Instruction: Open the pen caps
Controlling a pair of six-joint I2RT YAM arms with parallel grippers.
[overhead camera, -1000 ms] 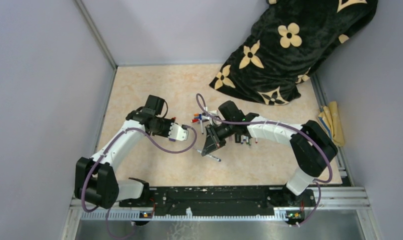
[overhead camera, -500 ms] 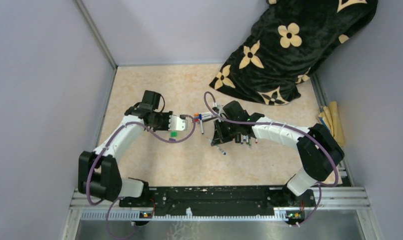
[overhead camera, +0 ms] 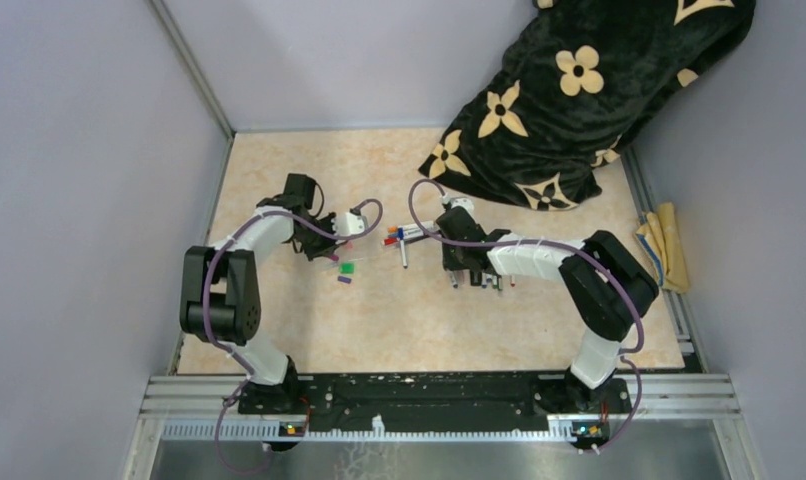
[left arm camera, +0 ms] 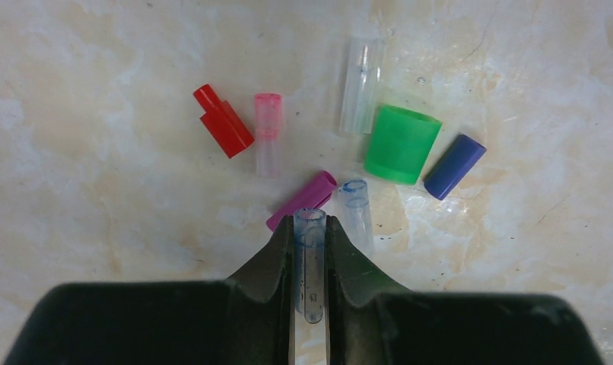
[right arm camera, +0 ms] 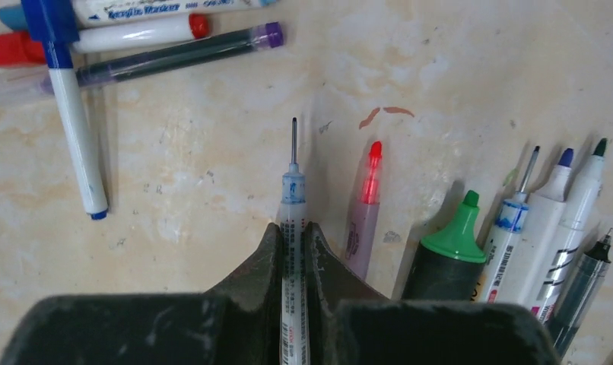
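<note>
Above a scatter of loose pen caps hangs my left gripper (left arm camera: 310, 228) (overhead camera: 329, 250), shut on a clear, blue-tinted cap (left arm camera: 310, 262). On the table under it lie a red cap (left arm camera: 222, 120), a pink-rimmed clear cap (left arm camera: 268, 133), a clear cap (left arm camera: 361, 84), a wide green cap (left arm camera: 401, 144), a blue cap (left arm camera: 455, 166), a magenta cap (left arm camera: 303, 199) and a blue-rimmed clear cap (left arm camera: 356, 213). My right gripper (right arm camera: 293, 228) (overhead camera: 456, 268) is shut on an uncapped white pen (right arm camera: 293, 190) with a fine tip, low over the table.
Right of the held pen lie uncapped pens: a red-tipped one (right arm camera: 366, 205), a thick green marker (right arm camera: 449, 251) and several slim ones (right arm camera: 562, 213). Capped pens (right arm camera: 136, 34) lie at the far left. A black floral cloth (overhead camera: 579, 90) covers the back right corner.
The grippers were close together at mid-table and have drawn apart. The left went down over the cap pile; the right carried its pen back beside the row of uncapped pens.
</note>
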